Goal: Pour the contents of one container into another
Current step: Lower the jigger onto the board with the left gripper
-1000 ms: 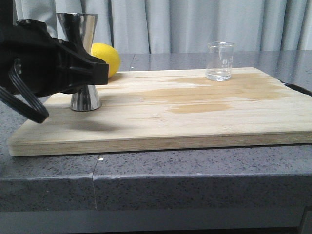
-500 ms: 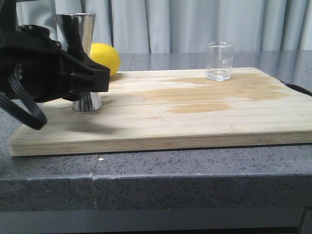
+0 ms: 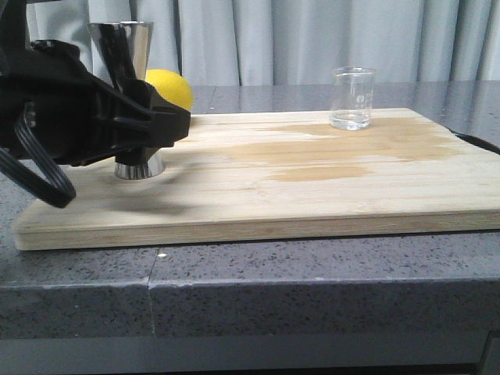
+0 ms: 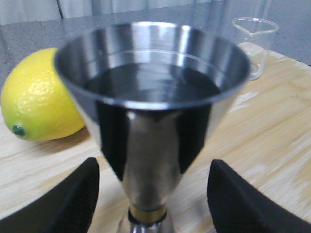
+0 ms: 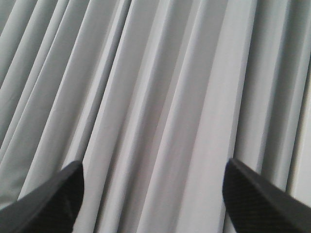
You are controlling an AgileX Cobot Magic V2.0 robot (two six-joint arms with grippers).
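The steel jigger (image 3: 125, 48) stands upright on the left end of the wooden board (image 3: 312, 195). My left gripper (image 3: 170, 125) is open around it. In the left wrist view the fingers (image 4: 73, 199) flank its brass waist (image 4: 147, 213) with a gap on each side, and the jigger's cup (image 4: 153, 77) fills the frame. The clear glass beaker (image 3: 352, 98) stands upright at the board's far right, also visible as the beaker (image 4: 255, 43) beyond the jigger. My right gripper (image 5: 153, 194) is open, faces the curtain, and holds nothing.
A yellow lemon (image 3: 176, 90) lies just behind the jigger, seen as the lemon (image 4: 41, 97) from the left wrist. Darker stains (image 3: 320, 172) mark the middle of the board. A grey stone counter (image 3: 234, 289) carries the board, and grey curtains (image 3: 273, 39) hang behind.
My left gripper has opened wider around the jigger. Jigger, beaker and lemon have stayed put.
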